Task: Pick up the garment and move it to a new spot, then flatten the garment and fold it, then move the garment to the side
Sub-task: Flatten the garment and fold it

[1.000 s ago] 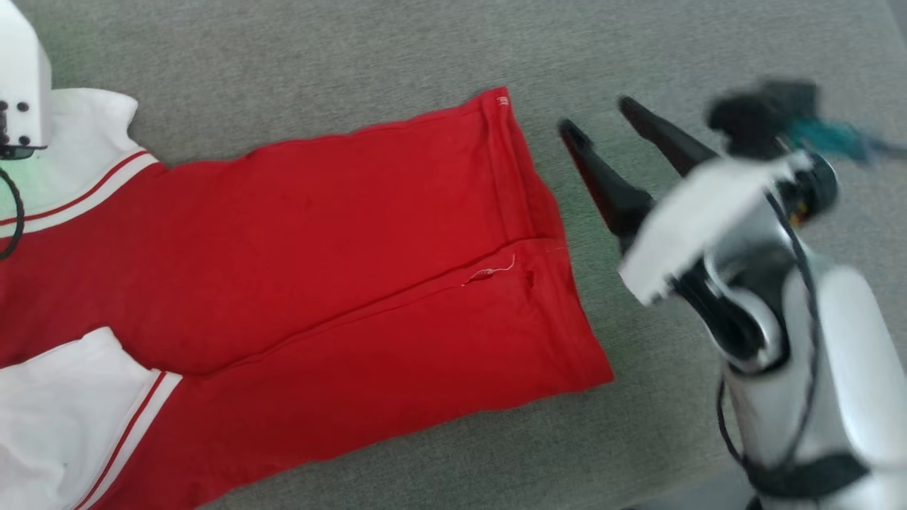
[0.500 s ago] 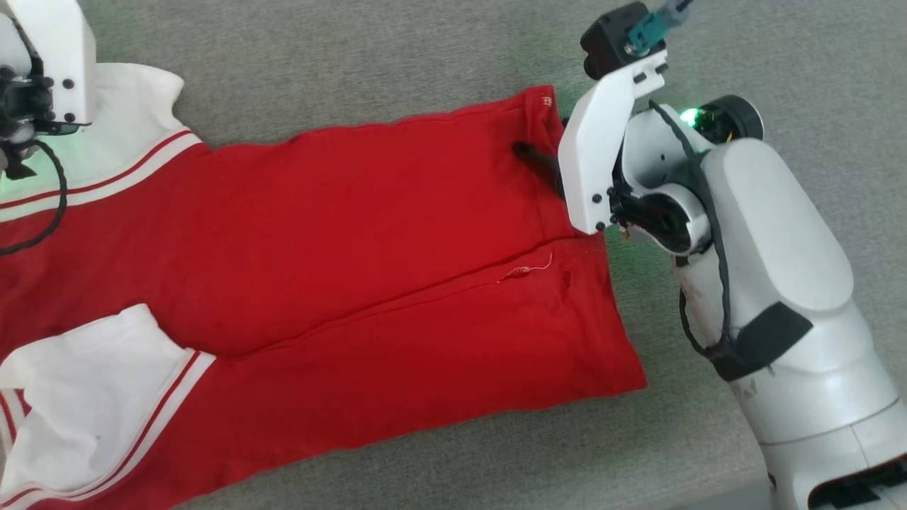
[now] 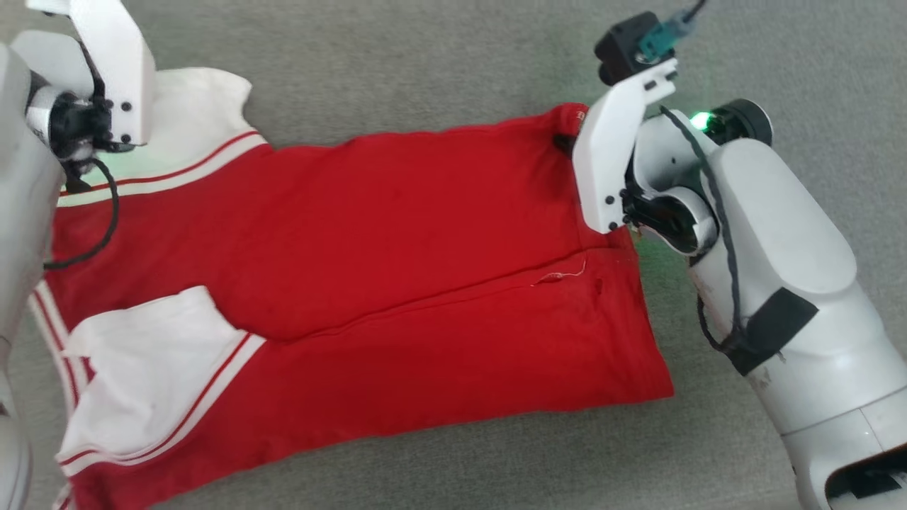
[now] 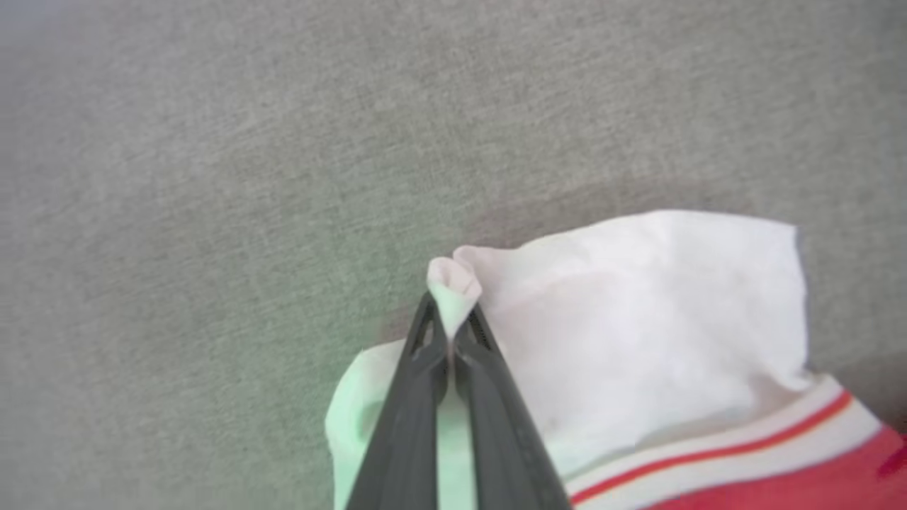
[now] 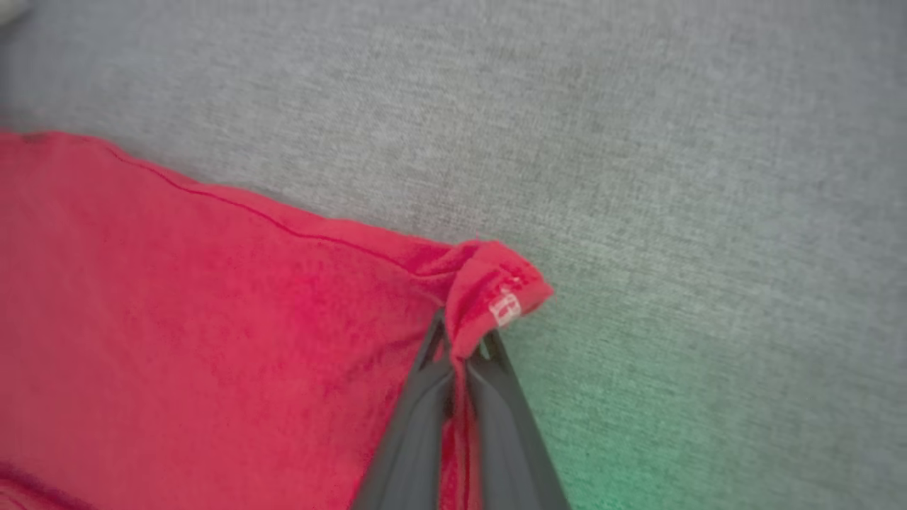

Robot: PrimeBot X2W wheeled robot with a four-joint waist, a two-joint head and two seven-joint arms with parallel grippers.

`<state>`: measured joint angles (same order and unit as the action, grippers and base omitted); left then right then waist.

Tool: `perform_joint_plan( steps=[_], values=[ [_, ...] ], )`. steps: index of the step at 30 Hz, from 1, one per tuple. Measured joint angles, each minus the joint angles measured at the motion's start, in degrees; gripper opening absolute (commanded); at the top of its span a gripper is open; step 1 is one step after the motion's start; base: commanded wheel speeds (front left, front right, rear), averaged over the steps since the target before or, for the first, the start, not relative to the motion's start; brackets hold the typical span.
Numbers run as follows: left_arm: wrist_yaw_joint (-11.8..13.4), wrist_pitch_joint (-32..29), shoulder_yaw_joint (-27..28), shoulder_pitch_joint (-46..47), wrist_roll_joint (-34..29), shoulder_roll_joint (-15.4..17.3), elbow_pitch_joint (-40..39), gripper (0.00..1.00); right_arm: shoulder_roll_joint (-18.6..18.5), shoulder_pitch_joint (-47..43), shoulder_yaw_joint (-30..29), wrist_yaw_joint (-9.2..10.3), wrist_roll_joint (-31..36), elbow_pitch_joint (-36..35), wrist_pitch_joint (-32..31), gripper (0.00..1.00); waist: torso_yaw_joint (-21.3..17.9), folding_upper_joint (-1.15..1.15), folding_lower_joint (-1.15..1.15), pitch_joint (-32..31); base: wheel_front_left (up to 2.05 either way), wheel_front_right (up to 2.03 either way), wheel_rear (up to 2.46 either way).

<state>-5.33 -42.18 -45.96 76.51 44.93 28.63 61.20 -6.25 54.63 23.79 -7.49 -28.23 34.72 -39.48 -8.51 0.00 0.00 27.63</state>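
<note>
Since a second ago, the right tool [image 5: 464,340] has been brought from beside the garment [image 3: 397,234] onto its far right corner and closed there. A fold of red cloth is now pinched between its two dark fingers, with a small white tag [image 5: 506,308] just past the tips. The head view has also been shifted, so the garment's drift across that view is put down to the camera.

The left tool [image 4: 450,319] is clamped on a corner of the white sleeve [image 4: 638,312], and a small peak of cloth is squeezed up between its tips. With both far corners gripped, the garment is judged ready to be lifted or pulled taut. The near side is already folded in over the body.

The garment is spread on the grey worktop [image 3: 425,64], between the two arms.

- **Cloth:** It is soft, matte and red, and lies mostly flat with shallow creases.
- **Seam:** A long seam is run across it from the left middle toward the right edge.
- **Thread:** A pale loose thread [image 3: 560,275] is seen near the seam's right end.
- **Bands:** At the left, striped white-and-red bands [image 3: 170,173] are shown.
- **Sleeves:** They are white, and the near one is folded in over the body.

The worktop is covered in a fine, woven, felt-like grey. The fingers of both tools are long, tapered and rigid.
</note>
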Motion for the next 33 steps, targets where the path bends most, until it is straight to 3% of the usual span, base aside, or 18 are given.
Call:
perform_joint_plan(
  steps=[5, 13, 19, 25, 33],
  values=[
    [-1.2, 0.5, 0.0, -0.6, 1.4, -1.1, 0.5, 0.0, -2.8, -3.1, 0.7, 0.0, -1.2, -1.5, 5.3, 0.0, 2.1, 0.0, 0.0, -3.5, 0.0, 0.0, 0.0],
    [-1.7, -4.0, -0.5, -2.2, 3.7, -0.8, -2.3, 0.0, -7.5, -10.2, -0.3, 0.0, -0.4, -8.3, 10.7, 0.0, 5.1, 0.0, 0.0, -8.7, 0.0, 0.0, 0.0],
    [0.1, -7.9, -1.1, -5.3, 4.1, 1.1, -9.4, 0.0, -10.2, -16.8, -3.5, 0.0, 0.6, -15.7, 11.7, 0.0, 7.4, 0.0, 0.0, -11.4, 0.0, 0.0, 0.0],
    [6.0, -13.6, -0.6, -12.7, 6.2, 5.5, -25.2, 0.0, -12.3, -24.3, -7.7, 0.0, 1.6, -25.4, 10.0, 0.0, 9.2, 0.0, 0.0, -13.3, 0.0, 0.0, 0.0],
    [20.9, -22.0, -0.5, -27.2, 8.2, 17.4, -57.6, 0.0, -15.1, -36.7, -13.2, -0.01, 1.7, -38.8, 5.4, 0.0, 10.3, 0.0, 0.0, -13.4, 0.0, 0.0, 0.0]
  ],
)
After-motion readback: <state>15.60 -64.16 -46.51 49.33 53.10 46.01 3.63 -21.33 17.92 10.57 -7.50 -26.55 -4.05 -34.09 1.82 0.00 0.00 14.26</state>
